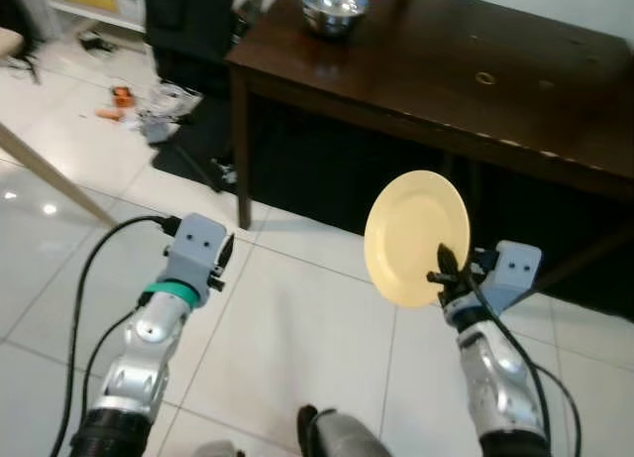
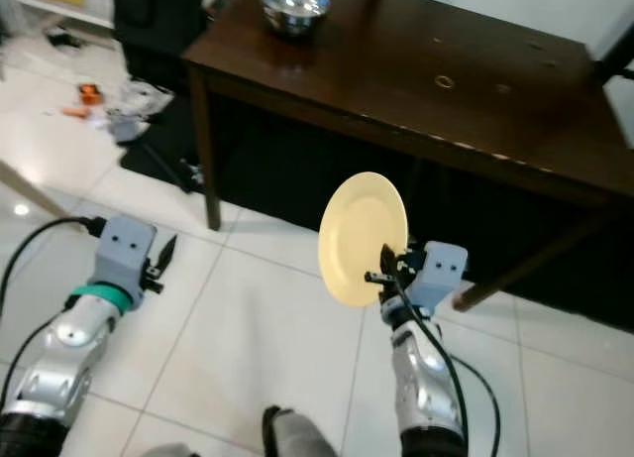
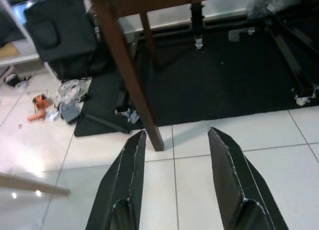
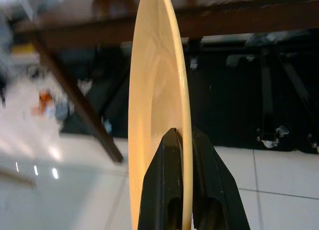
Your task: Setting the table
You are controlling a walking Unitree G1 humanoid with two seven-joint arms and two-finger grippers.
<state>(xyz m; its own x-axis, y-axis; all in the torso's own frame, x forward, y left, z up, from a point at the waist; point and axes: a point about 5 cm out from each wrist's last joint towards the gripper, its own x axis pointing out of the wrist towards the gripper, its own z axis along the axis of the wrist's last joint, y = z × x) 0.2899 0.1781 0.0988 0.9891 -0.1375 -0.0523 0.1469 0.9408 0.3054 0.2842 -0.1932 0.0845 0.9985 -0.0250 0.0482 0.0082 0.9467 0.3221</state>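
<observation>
A pale yellow plate point(image 1: 416, 234) stands on edge in the air in front of the dark wooden table point(image 1: 446, 70), below its top. My right gripper point(image 1: 446, 271) is shut on the plate's lower rim; in the right wrist view the two fingers point(image 4: 172, 190) pinch the plate point(image 4: 157, 90) edge-on. My left gripper point(image 3: 177, 155) is open and holds nothing, low over the white tiles near the table's front left leg point(image 3: 129, 73). A shiny metal bowl point(image 1: 334, 5) sits on the table's far left corner.
Under the table lie a black mat point(image 3: 224, 85) and dark frame parts. A black office chair and small clutter with cables point(image 1: 149, 105) are on the floor to the left. A light wooden leg point(image 1: 50, 174) slants across the tiles at left.
</observation>
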